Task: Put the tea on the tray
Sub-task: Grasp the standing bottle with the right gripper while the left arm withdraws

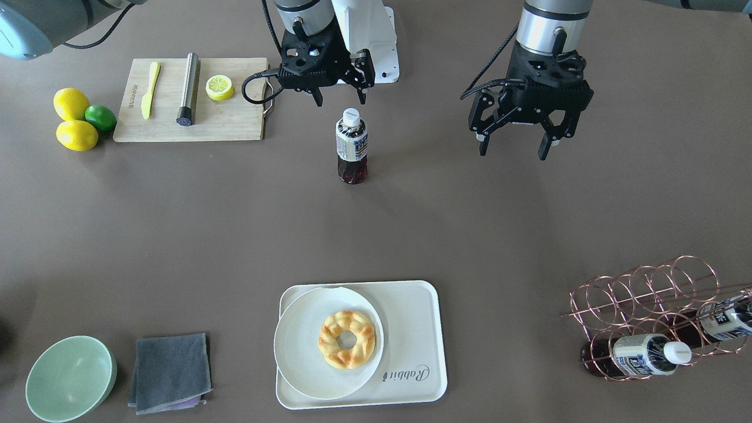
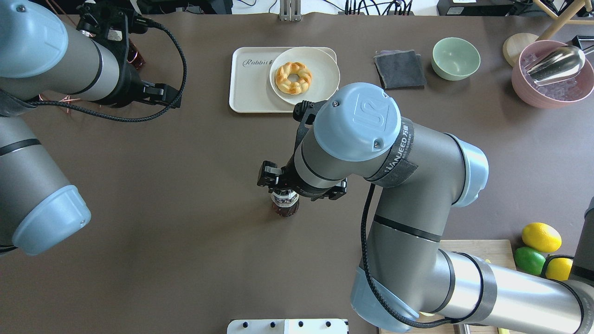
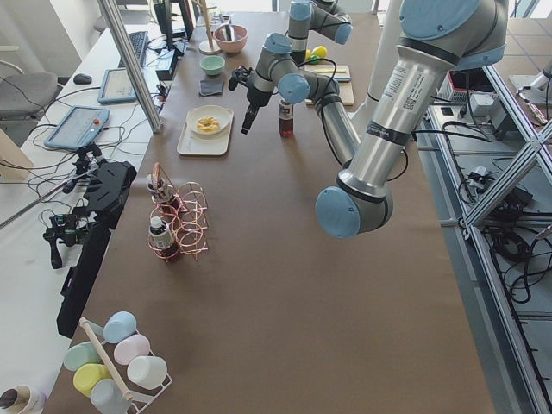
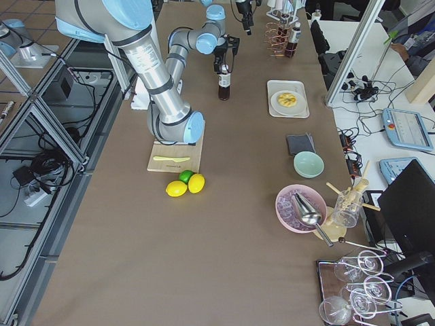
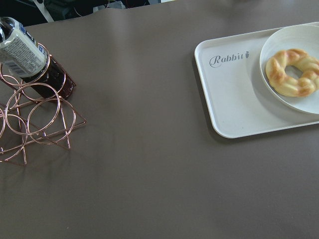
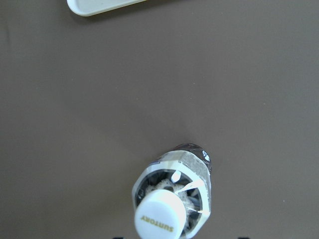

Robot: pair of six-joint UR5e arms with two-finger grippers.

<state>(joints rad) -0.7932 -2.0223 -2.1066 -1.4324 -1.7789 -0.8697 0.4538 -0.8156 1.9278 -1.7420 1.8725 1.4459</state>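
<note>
A tea bottle (image 1: 351, 147) stands upright on the brown table, with its white cap on top. It also shows in the overhead view (image 2: 284, 205) and from above in the right wrist view (image 6: 172, 196). My right gripper (image 1: 341, 97) is open, just above and behind the cap, and holds nothing. The cream tray (image 1: 411, 376) with the word "Rabbit" lies across the table (image 2: 250, 88) (image 5: 234, 94). A round plate (image 1: 299, 346) with a ring pastry (image 1: 346, 339) covers part of it. My left gripper (image 1: 513, 150) is open and empty, above bare table.
A copper wire rack (image 1: 646, 294) holds two more tea bottles (image 1: 643, 355) lying down. A wooden cutting board (image 1: 229, 120) with a knife, metal rod and lemon half sits beside two lemons and a lime (image 1: 101, 116). A green bowl (image 1: 70, 376) and grey cloth (image 1: 170, 370) lie near the tray.
</note>
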